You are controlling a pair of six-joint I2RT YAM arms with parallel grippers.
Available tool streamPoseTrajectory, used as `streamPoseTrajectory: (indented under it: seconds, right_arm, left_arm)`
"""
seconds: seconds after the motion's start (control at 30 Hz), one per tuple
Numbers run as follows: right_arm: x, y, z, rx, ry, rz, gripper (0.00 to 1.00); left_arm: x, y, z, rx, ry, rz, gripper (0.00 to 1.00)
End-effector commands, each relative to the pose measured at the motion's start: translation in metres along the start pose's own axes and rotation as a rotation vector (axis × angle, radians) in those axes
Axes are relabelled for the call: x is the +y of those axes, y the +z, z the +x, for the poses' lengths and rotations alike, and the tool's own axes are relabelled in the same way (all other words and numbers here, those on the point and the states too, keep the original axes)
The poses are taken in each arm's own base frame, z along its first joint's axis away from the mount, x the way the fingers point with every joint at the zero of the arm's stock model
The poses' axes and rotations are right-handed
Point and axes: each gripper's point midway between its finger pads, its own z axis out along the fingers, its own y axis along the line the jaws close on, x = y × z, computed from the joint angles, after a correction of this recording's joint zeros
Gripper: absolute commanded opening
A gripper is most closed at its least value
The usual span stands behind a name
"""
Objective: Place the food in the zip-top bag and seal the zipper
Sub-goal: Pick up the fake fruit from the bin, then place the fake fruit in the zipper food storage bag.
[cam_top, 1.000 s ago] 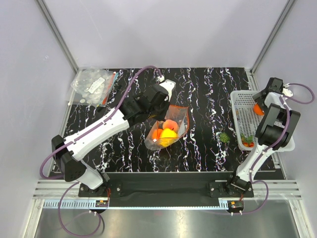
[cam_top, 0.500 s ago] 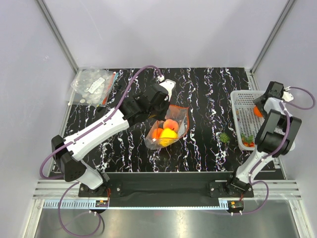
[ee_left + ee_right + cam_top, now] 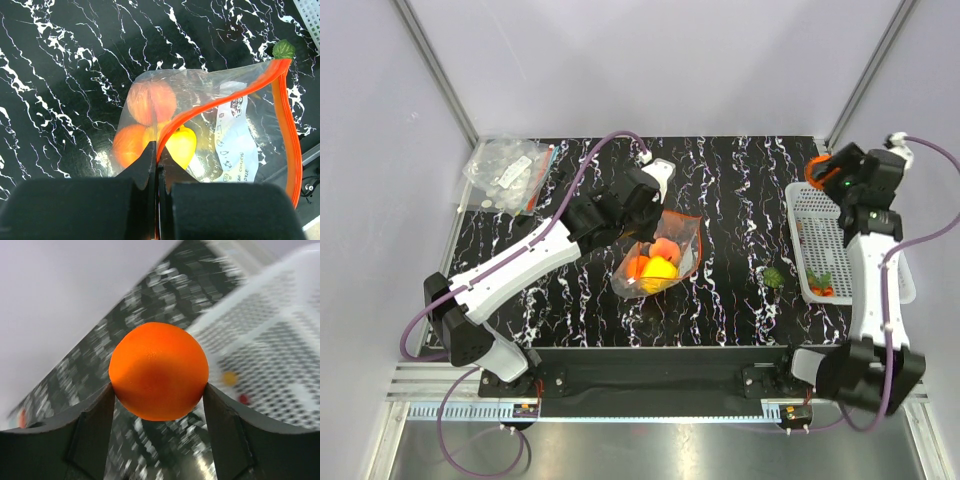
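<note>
Table [image 3: 720, 200] black-marbled, walls [image 3: 650, 60] grey | end effectors: left [image 3: 157, 152] pinches zipper [image 3: 225, 97], right [image 3: 157, 389] grips orange fruit [image 3: 159, 365]

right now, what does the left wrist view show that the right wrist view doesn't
Only the left wrist view: the clear plastic zip-top bag holding a peach-pink toy fruit, an orange toy fruit and a yellow toy fruit. Its red-orange zipper strip is pinched in the shut left claw. A small green piece lies past the bag's corner.
Only the right wrist view: a bright orange round fruit gripped by the right claw.
Both: the black white-veined marble table and the white mesh basket, only a corner of it in the left view.
</note>
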Motion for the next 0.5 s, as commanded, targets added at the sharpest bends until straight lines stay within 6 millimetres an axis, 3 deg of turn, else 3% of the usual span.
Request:
streamPoseTrajectory:
  seconds: [0.0, 0.07, 0.13, 0.47]
  right_arm:
    - [0.076, -0.067, 0.024, 0.073, -0.127, -0.312, 0.61]
    - [0.098, -0.102, 0.027, 0.07, -0.166, -0.418, 0.61]
    - [0.12, -0.134, 0.042, 0.129, -0.217, -0.554, 0.61]
    - [0.161, -0.238, 0.099, 0.402, -0.35, -0.988, 0.59]
  left_arm:
    - [-0.002, -0.014, -0.027, -0.101, -0.011, 0.018, 0.0]
    - [0.0, -0.015, -0.028, -0.106, -0.011, 0.011, 0.0]
    - [0.004, -0.014, -0.029, -0.109, -0.016, -0.005, 0.0]
    - [0.013, -0.006, -0.03, -0.103, -0.034, -0.013, 0.0]
